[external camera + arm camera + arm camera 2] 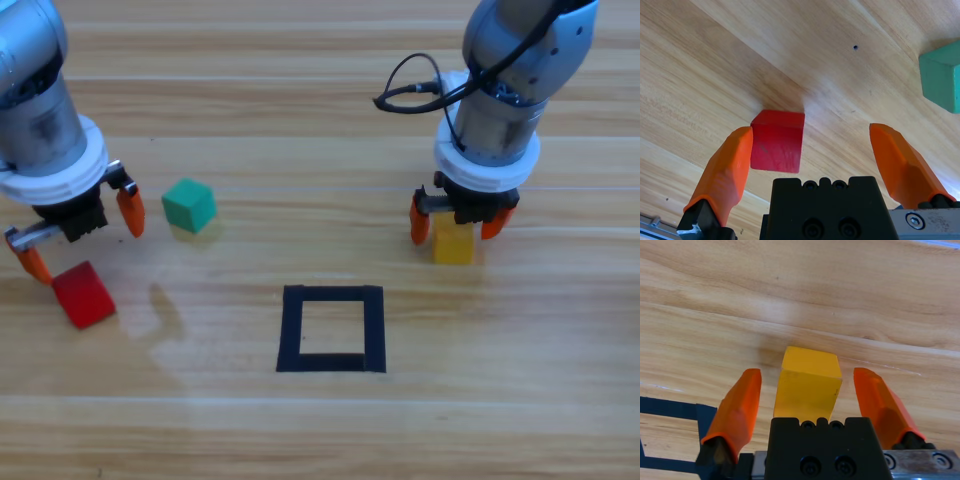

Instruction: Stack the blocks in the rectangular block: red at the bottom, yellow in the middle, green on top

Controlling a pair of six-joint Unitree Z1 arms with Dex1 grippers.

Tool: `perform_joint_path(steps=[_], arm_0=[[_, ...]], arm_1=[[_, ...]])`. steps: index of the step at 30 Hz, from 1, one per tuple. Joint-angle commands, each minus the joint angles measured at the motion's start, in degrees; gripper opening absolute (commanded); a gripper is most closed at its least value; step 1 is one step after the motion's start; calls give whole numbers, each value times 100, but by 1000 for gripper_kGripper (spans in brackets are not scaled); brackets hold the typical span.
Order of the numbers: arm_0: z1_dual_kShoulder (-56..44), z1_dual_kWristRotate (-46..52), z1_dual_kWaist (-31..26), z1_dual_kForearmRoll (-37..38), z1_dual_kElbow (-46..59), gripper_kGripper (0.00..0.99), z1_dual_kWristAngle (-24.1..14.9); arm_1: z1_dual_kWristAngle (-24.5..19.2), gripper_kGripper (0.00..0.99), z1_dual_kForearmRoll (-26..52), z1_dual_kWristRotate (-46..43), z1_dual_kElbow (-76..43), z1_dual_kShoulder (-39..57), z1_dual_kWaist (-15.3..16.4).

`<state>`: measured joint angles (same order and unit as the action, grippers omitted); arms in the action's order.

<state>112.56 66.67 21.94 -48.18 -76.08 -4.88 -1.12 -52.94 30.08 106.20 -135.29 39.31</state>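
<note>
left gripper (810, 145): jaws spread around red cube (777, 141) (touching one) | right gripper (807, 390): jaws spread astride yellow cube (808, 387)

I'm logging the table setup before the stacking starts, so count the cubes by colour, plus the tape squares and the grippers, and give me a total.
Red cube: 1
Yellow cube: 1
Teal-green cube: 1
Black tape square: 1
Orange-jawed grippers: 2, the left gripper open by the red cube, the right gripper open around the yellow cube
Total: 6
</note>
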Motion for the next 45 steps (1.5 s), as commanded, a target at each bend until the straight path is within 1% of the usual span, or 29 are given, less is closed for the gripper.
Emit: perform_joint_path(steps=[1,2,3,4,6,7,12,18,20,23,26,29,39,45], arm_0=[[196,-190,-120,-42,41,974,39],[188,-216,-120,-42,32,974,31],[153,-225,-120,-42,41,974,13],[117,-225,-120,-51,50,974,-22],[65,-225,-103,-42,76,976,-49],[29,-225,-50,-42,67,976,-57],[-190,-497,108,-42,6,974,-66],[-990,-875,161,-341,76,966,-198],[-1298,-875,161,-482,138,966,-233],[-1588,-524,205,-508,313,966,-312],[-1473,-146,249,-508,357,966,-365],[-1280,12,249,-429,410,966,-356],[-603,390,363,37,805,979,-251],[-480,426,363,274,999,990,-136]], arm_1=[[41,647,-146,-11,102,-507,130],[50,537,-155,-29,102,-534,130],[59,396,-164,-38,102,-542,130],[59,230,-181,-64,102,-551,130],[50,48,-225,-108,85,-525,130],[33,0,-278,-117,94,-499,130],[-20,0,-454,-55,-82,-24,138],[85,0,-454,59,-724,1365,147],[85,0,-454,68,-882,1831,209],[112,0,-454,76,-1084,2252,279],[270,0,-454,85,-1225,2270,279],[296,0,-454,112,-1269,2156,279],[296,0,-454,68,-1321,1831,279],[305,0,-454,68,-1286,1637,279]])
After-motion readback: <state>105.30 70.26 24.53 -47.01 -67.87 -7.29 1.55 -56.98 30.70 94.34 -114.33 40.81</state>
